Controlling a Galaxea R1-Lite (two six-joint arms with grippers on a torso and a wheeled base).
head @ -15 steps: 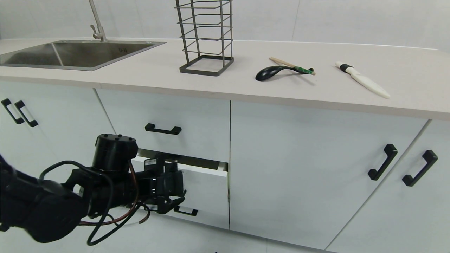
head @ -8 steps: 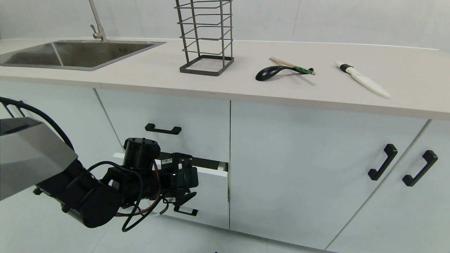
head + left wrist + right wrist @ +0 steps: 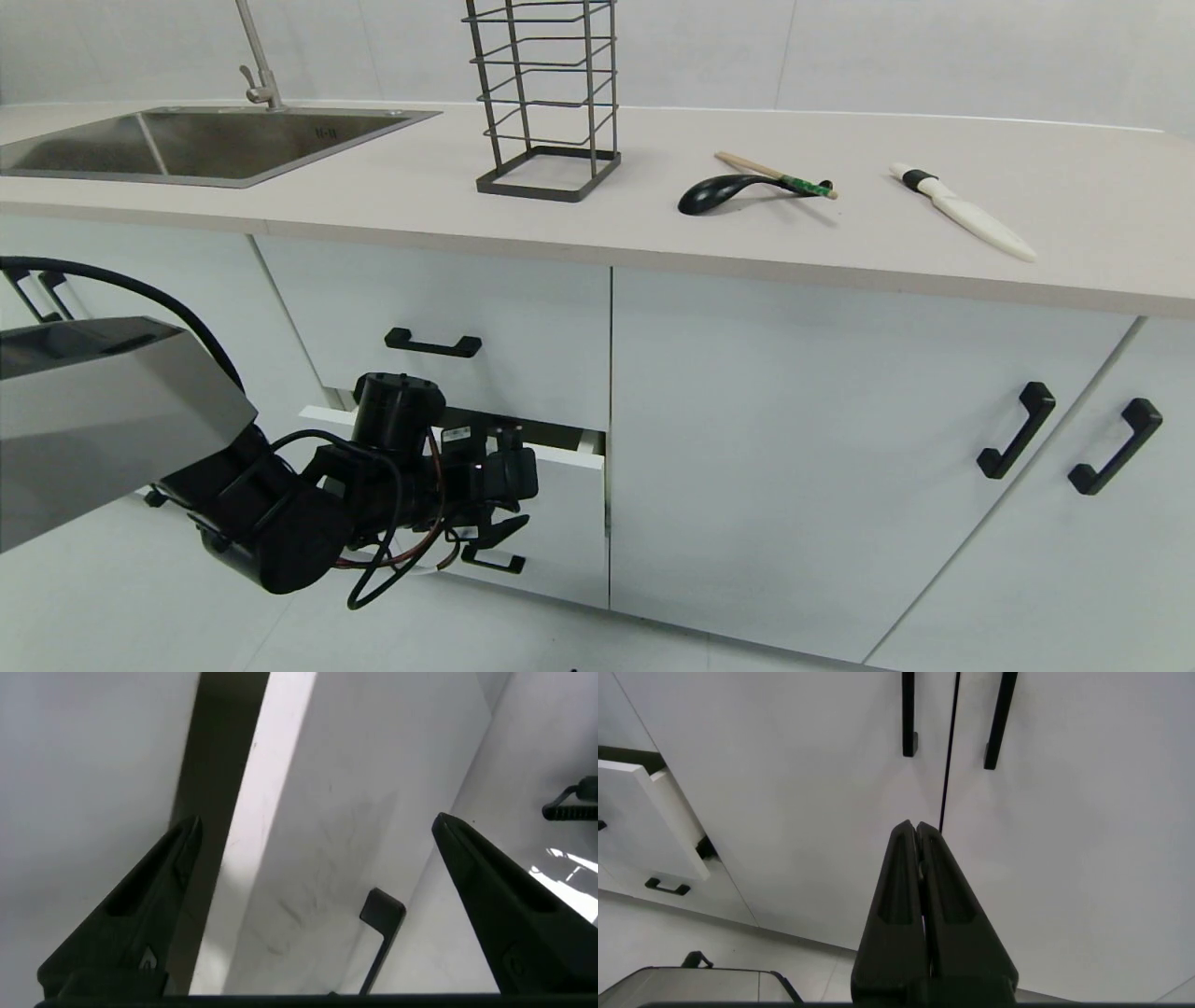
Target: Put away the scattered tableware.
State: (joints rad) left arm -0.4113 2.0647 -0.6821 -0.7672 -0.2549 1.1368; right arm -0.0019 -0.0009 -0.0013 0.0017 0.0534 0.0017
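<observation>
The left tool [image 3: 509, 485] hangs with its fingers spread apart at the front of the slightly open drawer [image 3: 560, 504], just above its handle [image 3: 493, 560]. The black spoon [image 3: 714, 193], chopsticks [image 3: 775, 175] and white knife [image 3: 962, 212] lie on the table [image 3: 653, 233], well above it and to its right. The right tool [image 3: 918, 831] is pressed together.

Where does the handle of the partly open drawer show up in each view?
Head view: the drawer handle is low on the white drawer front, below the closed upper drawer.
Left wrist view: the handle is framed by the open left end effector.
Right wrist view: the handle is on the jutting drawer front, apart from the shut right end effector.
Shared landmark: the dark gap above the drawer front.
</observation>
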